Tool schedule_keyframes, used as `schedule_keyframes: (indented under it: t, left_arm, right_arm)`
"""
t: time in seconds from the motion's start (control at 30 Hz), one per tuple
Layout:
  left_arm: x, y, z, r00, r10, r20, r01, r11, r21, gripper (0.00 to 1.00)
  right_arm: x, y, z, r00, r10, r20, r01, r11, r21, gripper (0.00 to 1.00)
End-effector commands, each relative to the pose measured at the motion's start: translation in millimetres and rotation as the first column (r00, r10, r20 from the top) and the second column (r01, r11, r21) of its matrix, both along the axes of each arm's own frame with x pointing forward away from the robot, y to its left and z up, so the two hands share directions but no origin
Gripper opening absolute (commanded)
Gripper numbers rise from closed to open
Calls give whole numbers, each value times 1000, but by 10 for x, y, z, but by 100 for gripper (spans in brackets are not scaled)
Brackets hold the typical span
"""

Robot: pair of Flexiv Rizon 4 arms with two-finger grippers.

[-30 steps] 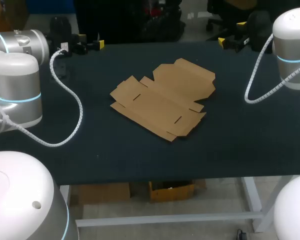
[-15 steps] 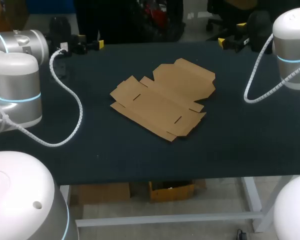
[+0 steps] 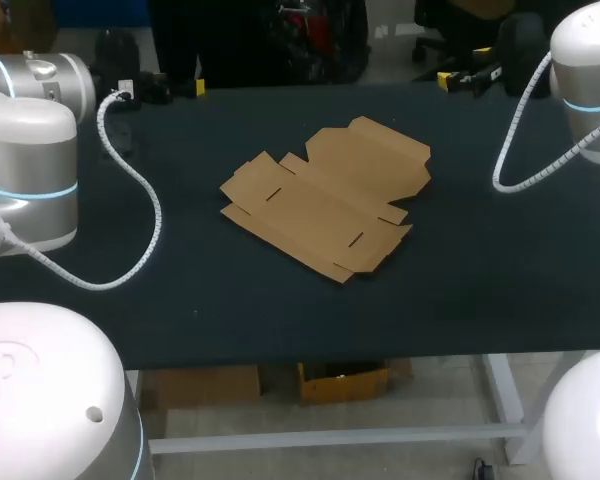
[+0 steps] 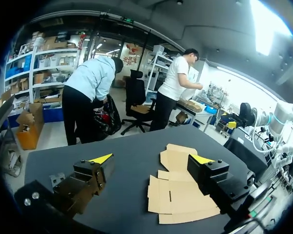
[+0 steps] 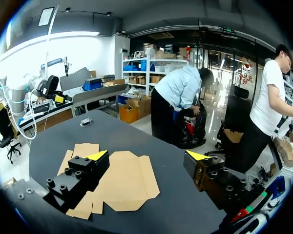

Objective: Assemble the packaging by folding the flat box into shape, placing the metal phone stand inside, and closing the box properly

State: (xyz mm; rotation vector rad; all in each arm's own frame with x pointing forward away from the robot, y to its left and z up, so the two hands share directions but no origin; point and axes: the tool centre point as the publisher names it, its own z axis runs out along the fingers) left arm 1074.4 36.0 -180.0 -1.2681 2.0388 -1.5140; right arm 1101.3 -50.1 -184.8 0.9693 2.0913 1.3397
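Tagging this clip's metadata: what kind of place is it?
Probably a robot lab workbench: left arm and right arm flank a dark table holding an unfolded flat cardboard box.

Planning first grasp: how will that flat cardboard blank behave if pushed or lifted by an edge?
Probably light and thin: the flat box lies flat on the table, so a push likely just slides it. Its creases and slots suggest it would flop at the folds if lifted by one flap.
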Motion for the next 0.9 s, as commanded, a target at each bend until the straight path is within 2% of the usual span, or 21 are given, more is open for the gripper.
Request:
schedule_keyframes:
  t: [0.03,0.37,0.9]
  left_arm:
    - [6,-9,30,999,5,-44,-4,1000,17,100]
    - [-1,13,5,993,28,-118,-26,1000,16,100]
    - [-112,20,-52,978,57,-200,-54,998,17,100]
  right_arm:
    - [12,-35,39,997,1,-77,-2,1000,-5,100]
    - [14,-99,-35,979,-21,-203,37,997,73,100]
    - [-69,-147,-181,940,-54,-336,110,982,151,100]
